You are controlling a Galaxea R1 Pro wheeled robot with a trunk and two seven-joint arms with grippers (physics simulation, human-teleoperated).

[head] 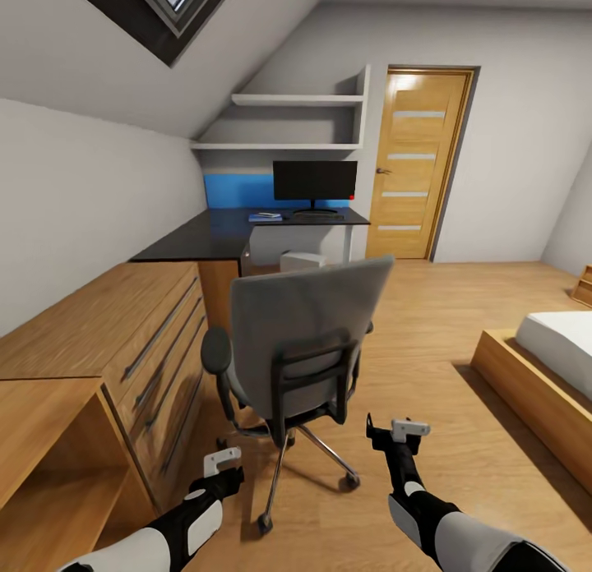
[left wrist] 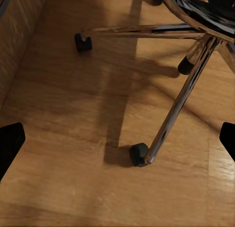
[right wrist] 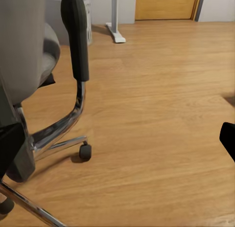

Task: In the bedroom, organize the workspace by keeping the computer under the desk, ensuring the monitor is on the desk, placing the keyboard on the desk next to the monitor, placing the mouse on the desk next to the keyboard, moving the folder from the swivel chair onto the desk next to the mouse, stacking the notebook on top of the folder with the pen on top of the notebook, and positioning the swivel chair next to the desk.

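Observation:
The swivel chair point(head: 304, 342) stands mid-floor with its tall grey back toward me, and its seat is hidden. Beyond it is the black-topped desk point(head: 205, 235) with the monitor point(head: 315, 180) and the keyboard point(head: 316, 215) in front of the screen. A thin blue flat thing point(head: 265, 217) lies left of the keyboard; I cannot tell whether it is the folder or the notebook. The pale computer point(head: 302, 261) sits under the desk. My left gripper point(head: 224, 465) point(left wrist: 117, 144) hangs open over the chair's chrome base point(left wrist: 171, 109). My right gripper point(head: 397, 435) point(right wrist: 117, 144) is open beside the chair point(right wrist: 29, 56).
Low light-wood cabinets point(head: 123, 342) line the left wall close to the chair. A bed point(head: 543, 350) stands at the right and a wooden door point(head: 415, 165) at the back. Bare wood floor point(head: 427, 325) stretches between chair, bed and door.

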